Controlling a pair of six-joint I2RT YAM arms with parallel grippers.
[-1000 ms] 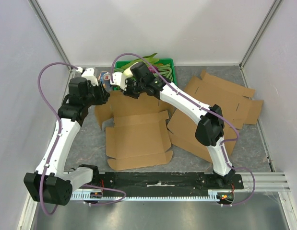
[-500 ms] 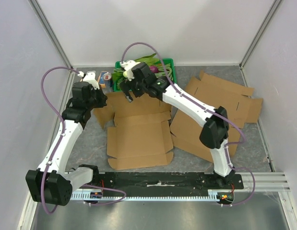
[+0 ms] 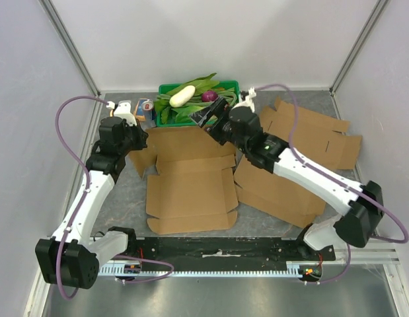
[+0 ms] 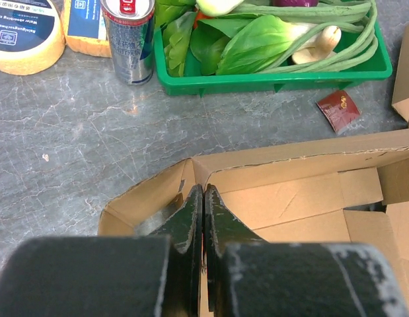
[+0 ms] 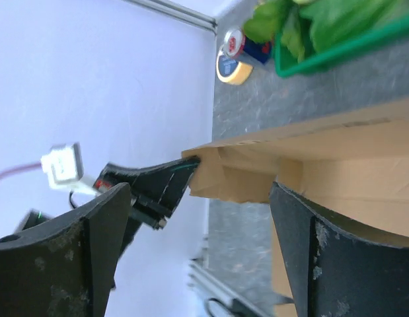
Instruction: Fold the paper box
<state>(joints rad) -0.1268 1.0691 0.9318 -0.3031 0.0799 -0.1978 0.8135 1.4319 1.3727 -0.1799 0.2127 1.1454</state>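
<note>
1. The left gripper (image 4: 203,193) is clamped shut. A thin sliver of cardboard shows between its fingers, so I read it as pinching the paper box (image 4: 290,198) at the far-left corner, where the raised back panel meets the small side flap.
2. The right gripper (image 3: 215,113) is spread wide with nothing in it. It hovers over the right end of that same back panel, just in front of the green tray (image 3: 166,88) of veg.
3. The box sits mid-table between the two arms. Its base is flat, the back panel is tipped up, and the near flaps lie flat. Spare cardboard blanks (image 3: 303,132) are piled just beside it on the right, and a can (image 4: 128,33) stands next to the tray.
4. My guess at the step in hand: standing the back wall up and sorting out the corner flap. It looks like early days, since most panels aren't folded yet.
5. The next move probably needs the right gripper to come down on its end of the panel and hold it upright, so the left can fold its corner inward. The box is light and only pinched at one spot, so it could slide or twist.
</note>
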